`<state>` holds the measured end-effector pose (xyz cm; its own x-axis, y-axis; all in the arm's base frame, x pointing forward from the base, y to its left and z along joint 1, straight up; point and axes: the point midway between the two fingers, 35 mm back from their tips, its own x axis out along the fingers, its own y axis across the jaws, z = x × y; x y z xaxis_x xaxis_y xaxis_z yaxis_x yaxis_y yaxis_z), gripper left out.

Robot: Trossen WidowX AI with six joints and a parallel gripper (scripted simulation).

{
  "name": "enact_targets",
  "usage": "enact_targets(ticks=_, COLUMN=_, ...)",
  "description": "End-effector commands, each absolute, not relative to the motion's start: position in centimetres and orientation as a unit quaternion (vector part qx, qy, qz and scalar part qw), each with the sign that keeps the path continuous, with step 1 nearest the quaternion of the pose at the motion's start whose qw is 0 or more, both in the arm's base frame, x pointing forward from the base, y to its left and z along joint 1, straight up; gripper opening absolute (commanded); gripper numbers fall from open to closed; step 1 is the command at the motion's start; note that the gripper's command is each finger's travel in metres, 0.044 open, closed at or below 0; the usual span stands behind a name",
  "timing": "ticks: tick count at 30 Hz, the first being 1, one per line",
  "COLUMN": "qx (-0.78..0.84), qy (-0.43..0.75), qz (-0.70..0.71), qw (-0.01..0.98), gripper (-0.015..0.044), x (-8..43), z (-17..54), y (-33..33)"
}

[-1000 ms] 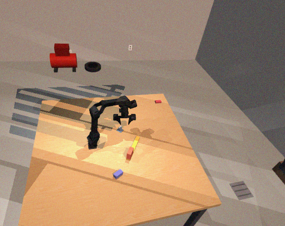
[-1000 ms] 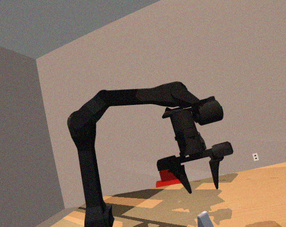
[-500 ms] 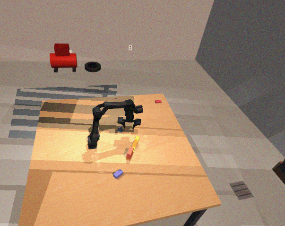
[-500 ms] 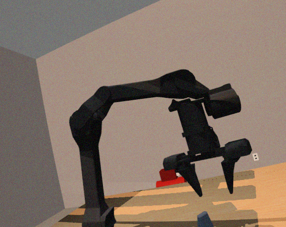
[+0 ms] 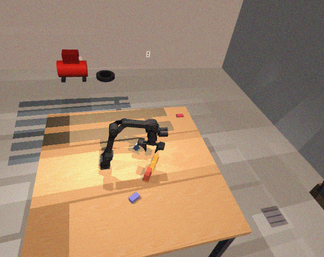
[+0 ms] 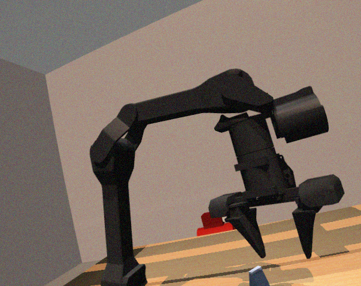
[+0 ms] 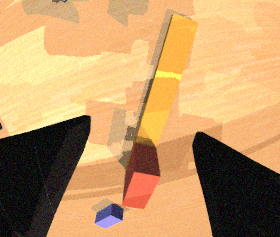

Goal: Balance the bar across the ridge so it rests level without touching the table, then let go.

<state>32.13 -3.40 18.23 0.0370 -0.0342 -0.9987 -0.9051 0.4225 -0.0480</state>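
Observation:
The bar (image 5: pixel 154 161) (image 7: pixel 166 94) lies on the table (image 5: pixel 184 209), orange-yellow, with a thicker red block (image 5: pixel 147 173) (image 7: pixel 142 188) at its near end. A bright yellow line crosses it in the wrist view. The ridge (image 5: pixel 136 147) (image 6: pixel 258 277) is a small blue-grey wedge with a narrow pale top; it stands apart from the bar with nothing on it. My gripper (image 5: pixel 150 151) (image 6: pixel 285 257) (image 7: pixel 143 131) is open and empty, pointing down above the table. In the wrist view the bar's middle and red end appear between the fingers, below them.
A purple-blue block (image 5: pixel 134 197) (image 7: pixel 109 217) lies on the table beyond the bar's red end. A small red block (image 5: pixel 179 115) lies near the far right table corner. A red machine (image 5: pixel 71 68) and a black tire (image 5: pixel 105 79) are on the floor behind.

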Motion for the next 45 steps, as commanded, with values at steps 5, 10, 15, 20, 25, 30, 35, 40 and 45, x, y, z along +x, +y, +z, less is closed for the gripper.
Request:
enact_targets(ticks=5, qx=-0.371, qy=0.602, qz=0.348, qw=0.616, gripper=0.0315, x=32.4, z=18.5, y=-7.0)
enact_targets(ticks=10, qx=-0.356, qy=0.607, qz=0.339, qw=0.624, gripper=0.0315, x=32.3, z=18.6, y=-9.1)
enact_targets(ticks=15, qx=-0.356, qy=0.607, qz=0.338, qw=0.625, gripper=0.0315, x=32.6, z=17.5, y=-9.2)
enact_targets(ticks=20, qx=-0.356, qy=0.607, qz=0.338, qw=0.625, gripper=0.0315, x=33.0, z=14.4, y=-9.4)
enact_targets(ticks=25, qx=-0.356, qy=0.607, qz=0.338, qw=0.625, gripper=0.0315, x=33.0, z=11.2, y=-9.4)
enact_targets(ticks=30, qx=-0.356, qy=0.607, qz=0.338, qw=0.625, gripper=0.0315, x=32.7, z=8.1, y=-9.3)
enact_targets(ticks=35, qx=-0.356, qy=0.607, qz=0.338, qw=0.625, gripper=0.0315, x=32.7, z=7.6, y=-9.3)
enact_targets(ticks=40, qx=-0.356, qy=0.607, qz=0.338, qw=0.625, gripper=0.0315, x=32.7, z=7.3, y=-9.3)
enact_targets(ticks=45, qx=-0.356, qy=0.607, qz=0.338, qw=0.625, gripper=0.0315, x=32.7, z=6.5, y=-9.3)
